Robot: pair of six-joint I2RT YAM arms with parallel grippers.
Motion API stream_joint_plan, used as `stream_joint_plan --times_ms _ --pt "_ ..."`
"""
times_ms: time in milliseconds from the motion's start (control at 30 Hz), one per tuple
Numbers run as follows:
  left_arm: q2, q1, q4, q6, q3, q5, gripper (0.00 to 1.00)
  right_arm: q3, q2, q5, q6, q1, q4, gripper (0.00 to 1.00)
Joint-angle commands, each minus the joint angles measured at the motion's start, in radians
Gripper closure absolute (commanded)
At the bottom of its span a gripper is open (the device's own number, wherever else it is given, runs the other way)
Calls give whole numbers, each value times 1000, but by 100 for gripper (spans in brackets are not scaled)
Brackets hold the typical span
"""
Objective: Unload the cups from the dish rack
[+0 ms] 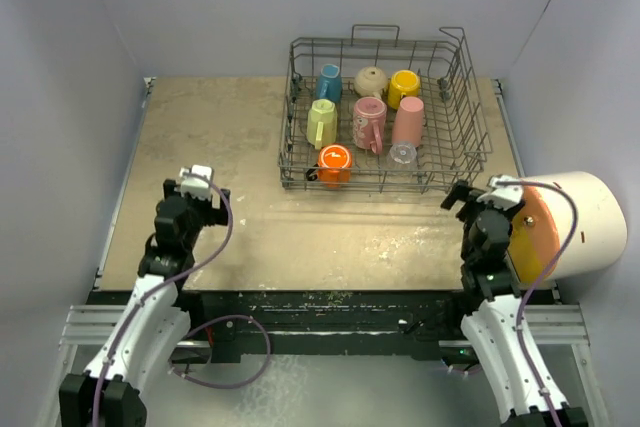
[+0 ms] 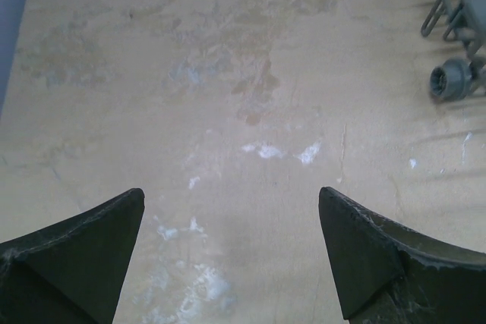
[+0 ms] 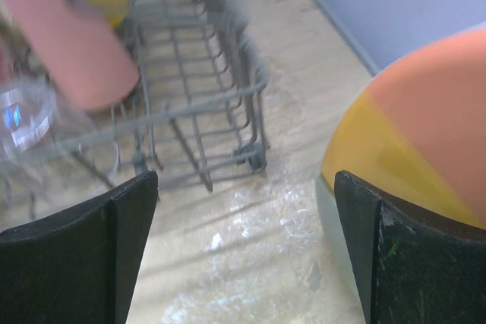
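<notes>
Though all racked: cups [image 1: 369, 119] in dish rack [image 1: 472, 117], far right-centre of desk [image 1: 200, 127]. Clear glass [image 1: 403, 154] at near wall, just ahead-left of right gripper [image 1: 470, 195]. Left gripper [image 1: 200, 179] well apart. Both spread wide, holding nothing.

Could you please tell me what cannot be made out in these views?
Right wrist view: pink tumbler and clear glass are blurred, cut by the left edge.
Left wrist view: only a corner of the dish rack shows, cut by the right edge.
Top view: the right arm covers part of the white cylinder.
</notes>
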Motion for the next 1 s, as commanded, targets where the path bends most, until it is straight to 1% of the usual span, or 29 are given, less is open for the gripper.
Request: stream_joint_plan --times_ms 0,67,100,167,200,233,267,333,400,433,467,567,633,667,767,900,967 --pt "137 5 -159 99 311 31 1 338 99 265 354 -2 -261 0" --pt "192 5 -261 110 432 35 1 457 151 193 299 -1 -292 0" --pt "215 5 -316 103 494 45 1 504 183 197 323 -1 -314 0" --pt "248 5 -414 95 599 98 1 596 229 222 523 -1 -429 0" --pt "262 5 -470 82 647 119 1 632 248 197 555 -1 -454 0" --pt "274 5 -507 74 691 145 1 658 263 145 547 -1 -449 0" --pt "289 5 -548 75 737 178 1 676 279 39 490 -1 -426 0" --pt "321 5 -614 80 810 230 1 697 318 -101 408 -1 -303 0" --pt "356 5 -666 99 865 261 1 760 401 -180 425 6 -325 0" --pt "374 5 -689 108 890 277 1 803 451 -188 430 21 -351 0" --pt "393 5 -711 120 909 297 1 841 497 -170 425 61 -377 0" --pt "441 3 -746 167 958 388 1 958 621 -22 379 249 -446 0" --pt "478 -4 -753 177 1003 444 1 1015 685 11 386 313 -496 0" --pt "507 -20 -761 179 1034 458 1 1034 709 4 387 327 -512 0" --pt "623 -123 -797 207 1156 419 1 1054 748 -9 388 341 -558 0" --pt "753 -189 -794 226 1255 425 1 1027 734 -41 350 341 -603 0" --pt "820 -247 -799 259 1297 393 1 1006 710 -64 331 341 -630 0"
